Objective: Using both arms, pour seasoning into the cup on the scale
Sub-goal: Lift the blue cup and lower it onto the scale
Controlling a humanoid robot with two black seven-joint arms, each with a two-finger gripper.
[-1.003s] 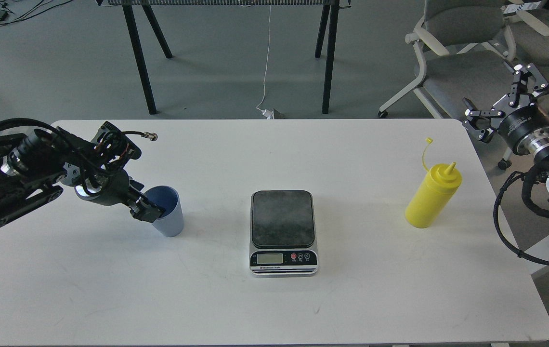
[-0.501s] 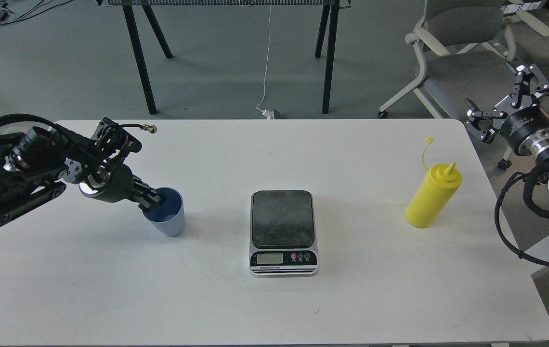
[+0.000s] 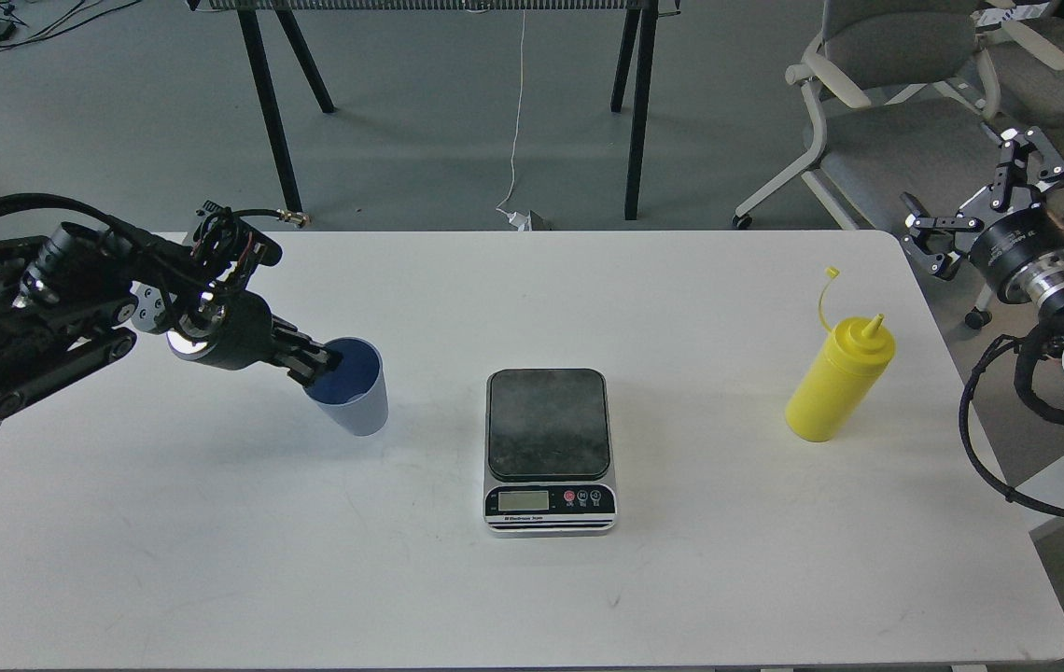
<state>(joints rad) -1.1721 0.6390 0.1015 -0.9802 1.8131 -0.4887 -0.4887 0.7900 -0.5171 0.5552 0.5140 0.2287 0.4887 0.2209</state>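
The light blue-grey cup (image 3: 360, 409) is left of the scale, held slightly tilted and a little above the white table (image 3: 532, 588). My left gripper (image 3: 319, 362) is shut on the cup's left rim, with one finger inside it. The scale (image 3: 548, 425) lies at the table's middle with its dark plate bare. The yellow seasoning bottle (image 3: 838, 381) stands upright at the right, its cap hanging off on its tether. My right gripper (image 3: 973, 194) is open and empty, off the table's far right corner, above and to the right of the bottle.
A grey office chair (image 3: 905, 103) stands behind the table's right corner, close to my right gripper. The black legs of another table (image 3: 271, 112) and a white cable (image 3: 515, 140) are on the floor beyond the far edge.
My left gripper has closed on the cup's rim and carried it up and to the right, toward the scale. The right gripper has barely shifted.
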